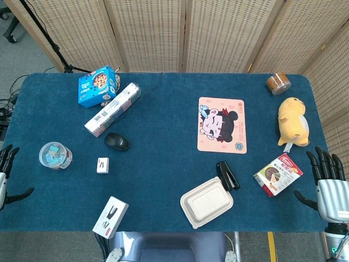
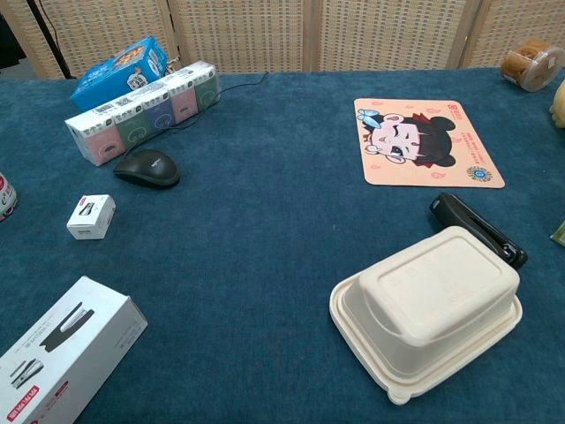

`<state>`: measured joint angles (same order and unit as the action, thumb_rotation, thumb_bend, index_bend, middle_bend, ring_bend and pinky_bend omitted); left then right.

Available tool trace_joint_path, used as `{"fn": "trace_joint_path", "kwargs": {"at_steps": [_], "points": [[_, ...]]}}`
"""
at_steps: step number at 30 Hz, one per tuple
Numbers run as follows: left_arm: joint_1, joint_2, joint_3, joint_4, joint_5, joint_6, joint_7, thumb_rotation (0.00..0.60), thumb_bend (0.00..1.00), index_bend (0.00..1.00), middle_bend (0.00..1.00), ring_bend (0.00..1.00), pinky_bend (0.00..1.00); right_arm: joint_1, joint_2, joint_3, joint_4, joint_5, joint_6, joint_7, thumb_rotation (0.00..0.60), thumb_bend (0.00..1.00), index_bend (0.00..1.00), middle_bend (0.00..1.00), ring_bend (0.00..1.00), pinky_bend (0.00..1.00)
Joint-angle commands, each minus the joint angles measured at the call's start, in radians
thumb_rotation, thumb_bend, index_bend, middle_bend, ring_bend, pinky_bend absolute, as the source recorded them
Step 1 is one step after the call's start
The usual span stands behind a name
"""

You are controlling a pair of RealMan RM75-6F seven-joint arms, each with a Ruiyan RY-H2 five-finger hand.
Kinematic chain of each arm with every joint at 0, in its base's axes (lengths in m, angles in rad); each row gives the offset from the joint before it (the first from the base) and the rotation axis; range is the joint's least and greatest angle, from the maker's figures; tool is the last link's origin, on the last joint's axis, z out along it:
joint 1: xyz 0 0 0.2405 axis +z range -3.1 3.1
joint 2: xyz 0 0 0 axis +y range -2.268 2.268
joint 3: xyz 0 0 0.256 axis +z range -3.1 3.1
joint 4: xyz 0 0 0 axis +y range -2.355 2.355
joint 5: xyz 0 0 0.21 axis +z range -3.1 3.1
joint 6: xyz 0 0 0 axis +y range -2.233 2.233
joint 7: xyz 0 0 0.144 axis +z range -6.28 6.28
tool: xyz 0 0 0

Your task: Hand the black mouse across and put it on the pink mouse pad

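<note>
The black mouse [image 1: 116, 141] [image 2: 146, 168] lies on the blue table left of centre, just in front of a long tissue pack. The pink mouse pad [image 1: 221, 124] [image 2: 425, 143] with a cartoon face lies flat at centre right, nothing on it. My left hand [image 1: 6, 173] hovers at the table's far left edge, fingers spread and empty, well away from the mouse. My right hand [image 1: 328, 183] hovers at the far right edge, fingers spread, holding nothing. Neither hand appears in the chest view.
Blue snack box [image 1: 97, 85] and tissue pack [image 1: 112, 108] behind the mouse. Small white box [image 1: 102, 165], clip jar [image 1: 55, 155], stapler box [image 1: 110, 216] at left. Takeaway container [image 1: 206, 201], black stapler [image 1: 227, 175], food packet [image 1: 277, 174], yellow plush [image 1: 293, 120], brown jar [image 1: 278, 83] at right.
</note>
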<state>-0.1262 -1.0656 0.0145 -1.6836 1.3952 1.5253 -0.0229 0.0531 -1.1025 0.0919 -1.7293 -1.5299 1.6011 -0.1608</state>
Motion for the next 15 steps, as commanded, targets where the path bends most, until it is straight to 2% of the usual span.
{"fn": "trace_joint_path", "kwargs": {"at_steps": [1,15], "points": [[0.002,0.000,-0.003,-0.001,0.002,-0.005,0.003,0.600,0.02,0.00,0.00,0.00,0.00,0.000,0.002,0.000,-0.002,0.003,-0.005,0.001,0.600,0.00,0.00,0.00,0.00,0.00],[0.000,0.006,0.008,-0.006,0.076,-0.039,0.037,0.600,0.02,0.00,0.00,0.00,0.00,-0.003,0.011,0.004,-0.014,0.004,-0.008,0.019,0.600,0.00,0.00,0.00,0.00,0.00]]}}
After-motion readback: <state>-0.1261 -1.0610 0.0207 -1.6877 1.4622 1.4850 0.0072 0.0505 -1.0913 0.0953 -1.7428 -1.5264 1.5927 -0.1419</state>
